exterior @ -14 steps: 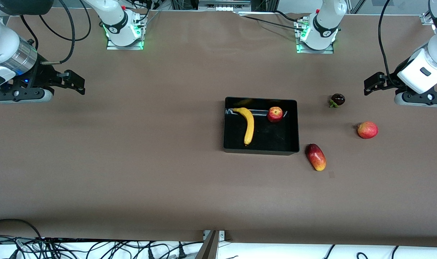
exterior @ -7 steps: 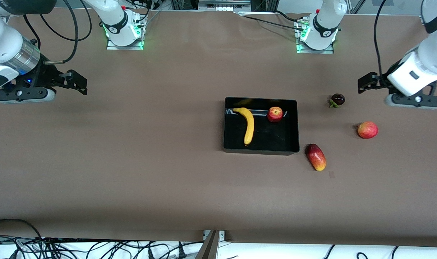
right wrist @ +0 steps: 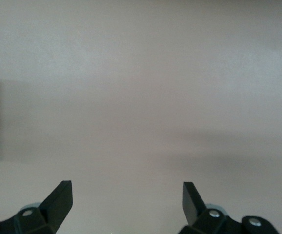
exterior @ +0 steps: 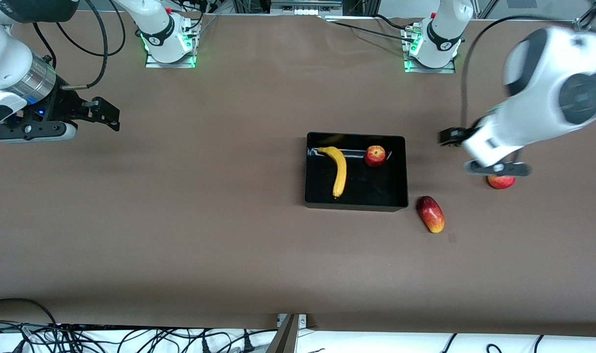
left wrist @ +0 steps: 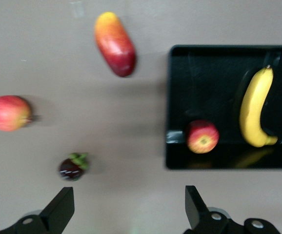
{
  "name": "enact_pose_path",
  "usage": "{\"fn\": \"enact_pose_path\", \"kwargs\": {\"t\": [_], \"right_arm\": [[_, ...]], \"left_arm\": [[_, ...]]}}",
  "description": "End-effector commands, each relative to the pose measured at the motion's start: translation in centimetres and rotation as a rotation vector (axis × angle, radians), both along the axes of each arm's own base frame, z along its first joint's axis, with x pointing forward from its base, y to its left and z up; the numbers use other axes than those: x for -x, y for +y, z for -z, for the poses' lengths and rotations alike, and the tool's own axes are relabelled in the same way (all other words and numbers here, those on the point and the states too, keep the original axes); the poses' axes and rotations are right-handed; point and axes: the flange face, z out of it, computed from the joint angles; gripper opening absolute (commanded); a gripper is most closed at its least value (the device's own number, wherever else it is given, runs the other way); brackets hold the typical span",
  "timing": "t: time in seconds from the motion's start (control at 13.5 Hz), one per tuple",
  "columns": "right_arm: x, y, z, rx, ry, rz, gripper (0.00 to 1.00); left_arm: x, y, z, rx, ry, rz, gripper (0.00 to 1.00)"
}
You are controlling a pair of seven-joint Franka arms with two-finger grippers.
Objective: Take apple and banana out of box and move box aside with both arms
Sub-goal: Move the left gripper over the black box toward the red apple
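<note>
The black box (exterior: 371,185) sits mid-table, toward the left arm's end. The yellow banana (exterior: 339,170) and the small red apple (exterior: 375,155) lie inside it, apart from each other. In the left wrist view the box (left wrist: 214,78), banana (left wrist: 255,112) and apple (left wrist: 202,137) all show. My left gripper (exterior: 447,136) is open and empty, up in the air over the bare table beside the box; in its own view (left wrist: 126,209) nothing is between the fingers. My right gripper (exterior: 104,113) is open and empty over bare table at the right arm's end, as its own view (right wrist: 125,200) shows.
An oblong red-yellow fruit (exterior: 431,214) lies next to the box's near corner and also shows in the left wrist view (left wrist: 115,44). A round red fruit (exterior: 501,182) lies partly under the left hand (left wrist: 7,113). A dark purple fruit (left wrist: 72,166) is hidden in the front view.
The left arm has swung in from the table's end toward the box and now covers the purple fruit in the front view. The right arm has barely moved.
</note>
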Motion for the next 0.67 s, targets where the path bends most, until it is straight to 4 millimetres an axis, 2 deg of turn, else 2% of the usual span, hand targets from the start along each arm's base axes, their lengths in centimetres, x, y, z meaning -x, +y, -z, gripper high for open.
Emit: {"fn": "enact_pose_path", "kwargs": {"t": [0.0, 0.07, 0.15, 0.52, 0.59], "right_arm": [[-0.3, 0.0, -0.4, 0.015, -0.01, -0.009, 1.0], [-0.3, 0.0, -0.4, 0.015, -0.01, -0.009, 1.0], [-0.3, 0.0, -0.4, 0.015, -0.01, -0.009, 1.0], [-0.3, 0.0, -0.4, 0.015, -0.01, -0.009, 1.0], [-0.3, 0.0, -0.4, 0.015, -0.01, -0.007, 1.0]], "left_arm": [[1.0, -6.7, 4.1, -0.041, 0.008, -0.101, 1.0], [2.6, -9.2, 6.6, -0.068, -0.002, -0.116, 1.0], [4.4, -10.8, 9.6, -0.07, -0.035, -0.132, 1.0], [8.5, -10.5, 18.0, -0.052, -0.13, -0.109, 1.0], [9.2, -10.4, 19.1, -0.054, -0.149, -0.089, 1.0]]}}
